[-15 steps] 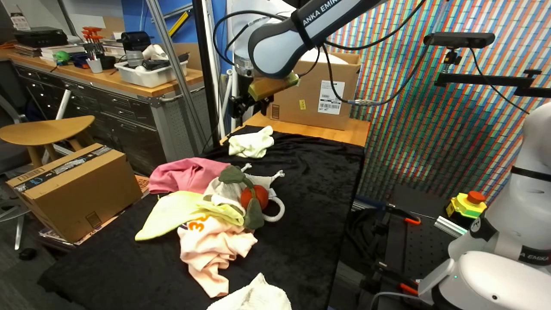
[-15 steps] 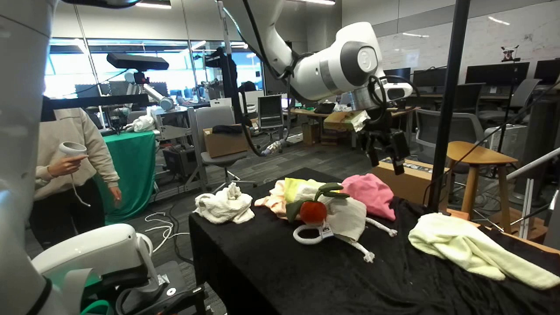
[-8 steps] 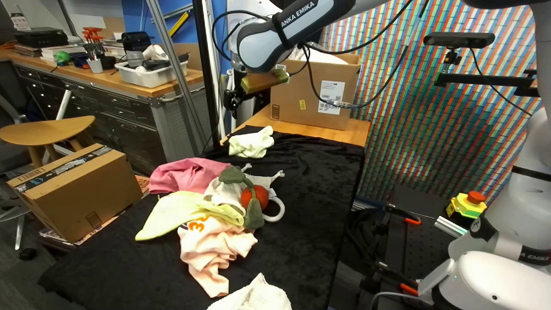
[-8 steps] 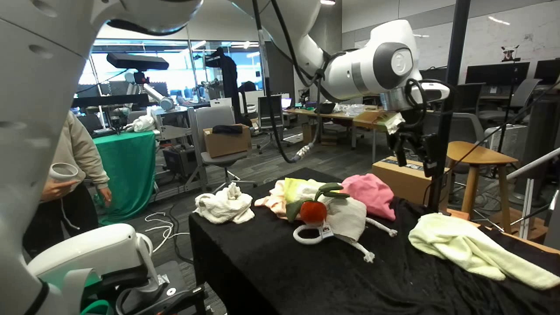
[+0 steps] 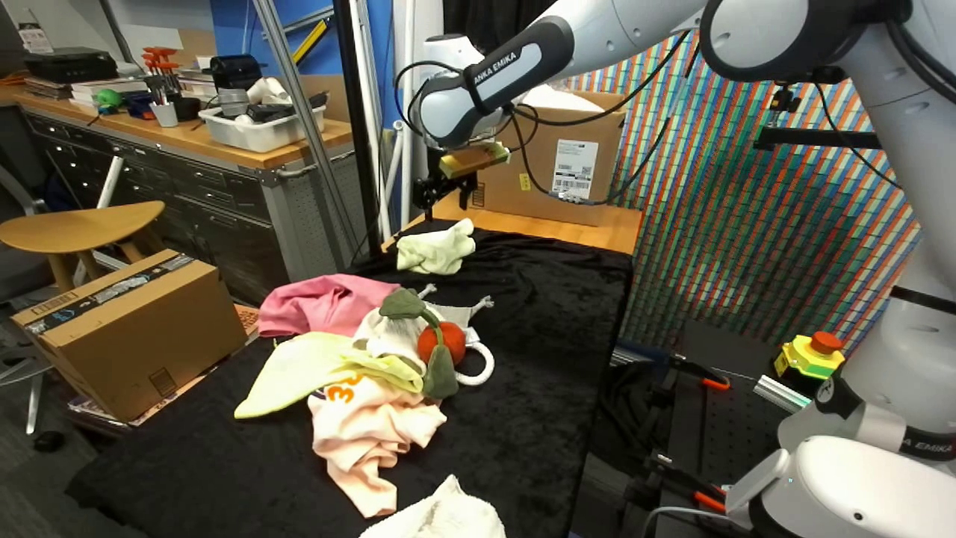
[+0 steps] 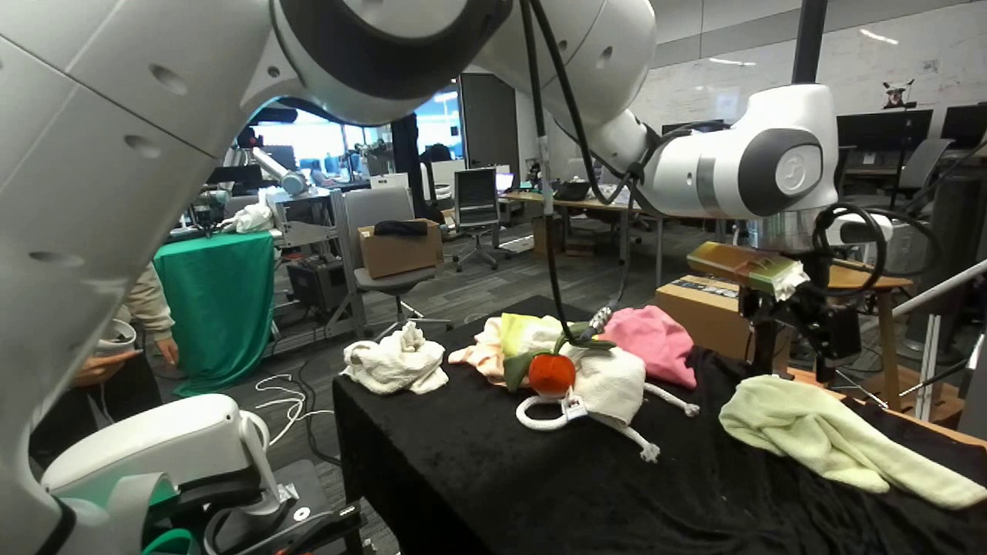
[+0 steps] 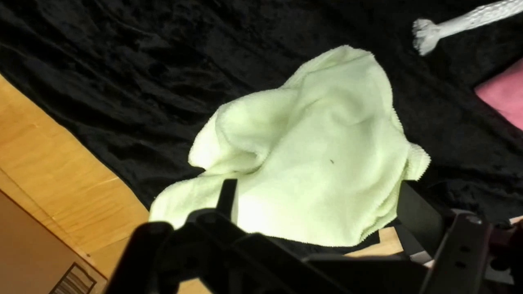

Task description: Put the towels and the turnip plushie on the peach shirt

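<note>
green towel (image 7: pixel 327 134), rumpled on blk cloth (image 7: pixel 143 81), below end effector (image 7: pixel 318 194), w/ jaws spread

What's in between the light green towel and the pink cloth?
Only bare black tablecloth. The wrist view shows that stretch, with the light green towel on one side and the pink cloth on the other.
</note>
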Available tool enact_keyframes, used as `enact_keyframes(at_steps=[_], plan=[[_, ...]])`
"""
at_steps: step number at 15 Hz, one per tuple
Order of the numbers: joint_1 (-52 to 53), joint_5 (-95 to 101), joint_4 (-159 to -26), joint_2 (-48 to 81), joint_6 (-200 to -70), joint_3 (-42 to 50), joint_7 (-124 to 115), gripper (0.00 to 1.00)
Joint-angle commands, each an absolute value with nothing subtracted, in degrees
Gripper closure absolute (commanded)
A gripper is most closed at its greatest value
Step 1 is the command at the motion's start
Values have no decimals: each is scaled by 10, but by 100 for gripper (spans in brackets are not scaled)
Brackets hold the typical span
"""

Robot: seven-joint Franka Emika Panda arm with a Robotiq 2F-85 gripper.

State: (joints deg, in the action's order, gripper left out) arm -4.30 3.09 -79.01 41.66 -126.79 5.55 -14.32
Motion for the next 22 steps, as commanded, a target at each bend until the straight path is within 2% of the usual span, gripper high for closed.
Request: enact_keyframes(at_steps=[1, 18, 19, 20, 22], plan=[[-58, 16, -698, 481, -1229, 46, -90, 0], [-73, 17, -541, 612, -1106, 37, -25, 0], [-74, 17, -536, 614, -1102, 36, -22, 5], [-74, 17, -530, 616, -1097, 36, -22, 27], [-74, 17, -521, 619, -1090, 34, -19, 32]])
